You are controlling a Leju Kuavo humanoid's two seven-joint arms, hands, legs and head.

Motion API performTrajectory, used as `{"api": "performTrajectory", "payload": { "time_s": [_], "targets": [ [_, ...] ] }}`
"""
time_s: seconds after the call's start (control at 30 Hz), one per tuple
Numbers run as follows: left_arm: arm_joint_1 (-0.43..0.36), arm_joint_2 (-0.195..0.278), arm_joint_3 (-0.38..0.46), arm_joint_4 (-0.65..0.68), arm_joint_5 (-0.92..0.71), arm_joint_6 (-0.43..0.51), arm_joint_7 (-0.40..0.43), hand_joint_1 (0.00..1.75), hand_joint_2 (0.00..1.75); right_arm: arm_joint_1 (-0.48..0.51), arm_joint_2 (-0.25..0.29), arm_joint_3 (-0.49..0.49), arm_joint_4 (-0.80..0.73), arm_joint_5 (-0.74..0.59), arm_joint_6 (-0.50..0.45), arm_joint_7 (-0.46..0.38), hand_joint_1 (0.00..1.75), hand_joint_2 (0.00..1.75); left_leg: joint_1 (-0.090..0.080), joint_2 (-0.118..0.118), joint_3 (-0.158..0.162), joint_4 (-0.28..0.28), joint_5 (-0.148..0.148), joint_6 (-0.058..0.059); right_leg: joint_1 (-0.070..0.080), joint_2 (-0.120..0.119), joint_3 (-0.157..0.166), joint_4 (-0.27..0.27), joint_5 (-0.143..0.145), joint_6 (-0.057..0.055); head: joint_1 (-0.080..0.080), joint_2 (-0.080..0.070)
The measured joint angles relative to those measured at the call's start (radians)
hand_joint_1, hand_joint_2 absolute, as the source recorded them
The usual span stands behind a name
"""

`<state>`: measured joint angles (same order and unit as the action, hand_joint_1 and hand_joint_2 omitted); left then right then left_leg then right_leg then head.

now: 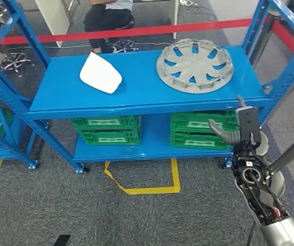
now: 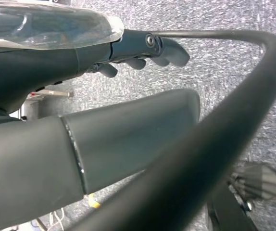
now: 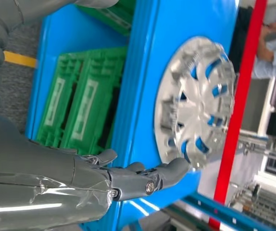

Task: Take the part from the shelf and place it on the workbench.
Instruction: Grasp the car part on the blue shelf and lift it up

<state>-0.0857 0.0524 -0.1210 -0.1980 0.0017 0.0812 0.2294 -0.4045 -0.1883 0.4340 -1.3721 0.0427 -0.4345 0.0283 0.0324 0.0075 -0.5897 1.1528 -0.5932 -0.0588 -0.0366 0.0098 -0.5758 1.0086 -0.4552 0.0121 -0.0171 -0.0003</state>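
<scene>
Plainly the round silver-grey plastic wheel cover (image 1: 194, 64) lies flat on the top deck of the blue steel shelf (image 1: 138, 87), toward its right end. It looks light and stiff but thin, with spokes and rim clips that could snap; I judge the outer rim the safest hold. A white curved plastic panel (image 1: 100, 73) rests well apart. The right hand (image 3: 144, 175) hangs near the shelf edge, fingers extended, holding nothing. The left hand (image 2: 144, 50) grasps nothing, fingers loosely apart.
</scene>
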Motion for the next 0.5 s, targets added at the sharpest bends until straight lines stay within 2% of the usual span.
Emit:
{"api": "performTrajectory", "payload": {
  "time_s": [0.03,0.07,0.1,0.13,0.2,0.23,0.27,0.3,0.4,0.43,0.5],
  "targets": [
    [0.000,0.000,-0.001,0.000,0.000,0.000,0.000,0.00,0.00,0.000,0.000,-0.001,0.000,0.000,0.001,0.000,0.00,1.75,-0.003,0.000,-0.047,0.073,-0.019,0.003,0.004,0.001,0.000,0.000,-0.001,-0.004,-0.006,0.000],
    [0.001,0.000,-0.001,0.000,0.000,0.000,-0.001,0.00,0.00,0.001,0.000,-0.001,0.000,0.000,0.002,0.001,0.00,1.75,-0.006,0.000,-0.083,0.120,-0.023,0.007,0.008,0.002,0.002,0.000,-0.002,-0.007,-0.011,0.000],
    [0.002,-0.001,-0.002,0.000,0.000,0.000,-0.001,0.00,0.00,0.001,0.000,0.000,0.000,0.000,0.003,0.002,0.00,1.75,-0.011,-0.001,-0.100,0.128,-0.006,0.015,0.013,0.004,0.004,-0.001,-0.004,-0.010,-0.016,0.000],
    [0.002,-0.001,-0.002,0.000,0.000,-0.001,-0.001,0.00,0.00,0.001,0.000,0.000,0.000,0.001,0.003,0.002,0.00,1.75,-0.016,-0.002,-0.097,0.094,0.030,0.025,0.017,0.006,0.006,-0.001,-0.005,-0.012,-0.021,0.000],
    [0.002,0.000,-0.003,0.000,0.001,-0.003,-0.002,0.00,0.00,-0.001,0.000,0.000,0.000,0.002,0.004,0.003,0.00,1.75,-0.030,-0.005,-0.046,-0.048,0.113,0.051,0.025,0.009,0.012,-0.002,-0.006,-0.015,-0.027,0.000],
    [0.001,0.001,-0.003,0.000,0.002,-0.003,-0.003,0.00,0.00,-0.003,0.000,0.000,0.000,0.003,0.005,0.003,0.00,1.75,-0.037,-0.005,-0.022,-0.109,0.139,0.060,0.028,0.010,0.012,-0.002,-0.007,-0.014,-0.029,0.000],
    [0.000,0.002,-0.003,0.000,0.002,-0.003,-0.004,0.00,0.00,-0.004,0.000,-0.001,0.000,0.003,0.006,0.004,0.00,1.75,-0.042,-0.004,-0.008,-0.147,0.150,0.066,0.030,0.011,0.012,-0.003,-0.008,-0.013,-0.028,0.000],
    [-0.001,0.003,-0.003,0.000,0.003,-0.003,-0.005,0.00,0.00,-0.005,0.000,-0.001,0.000,0.004,0.007,0.004,0.00,1.75,-0.045,-0.003,-0.004,-0.162,0.150,0.067,0.031,0.011,0.012,-0.005,-0.009,-0.011,-0.027,0.000],
    [0.000,0.002,-0.003,0.000,0.006,-0.003,-0.006,0.00,0.00,-0.006,0.000,-0.002,-0.001,0.004,0.008,0.004,0.00,1.75,-0.039,0.002,0.004,-0.178,0.159,0.074,0.030,0.008,0.009,-0.002,-0.015,0.000,-0.025,0.000],
    [0.000,0.002,-0.003,0.000,0.007,-0.003,-0.006,0.00,0.00,-0.007,0.000,-0.002,-0.001,0.004,0.008,0.004,0.00,1.75,-0.036,0.004,0.008,-0.185,0.162,0.079,0.031,0.006,-0.001,0.023,-0.032,0.005,-0.022,0.000],
    [0.000,0.002,-0.003,0.000,0.009,-0.003,-0.007,0.00,0.00,-0.008,0.000,-0.003,-0.001,0.005,0.008,0.005,0.00,1.75,-0.033,0.005,0.014,-0.192,0.164,0.086,0.029,0.001,-0.049,0.133,-0.092,0.013,-0.010,0.000]
  ]
}}
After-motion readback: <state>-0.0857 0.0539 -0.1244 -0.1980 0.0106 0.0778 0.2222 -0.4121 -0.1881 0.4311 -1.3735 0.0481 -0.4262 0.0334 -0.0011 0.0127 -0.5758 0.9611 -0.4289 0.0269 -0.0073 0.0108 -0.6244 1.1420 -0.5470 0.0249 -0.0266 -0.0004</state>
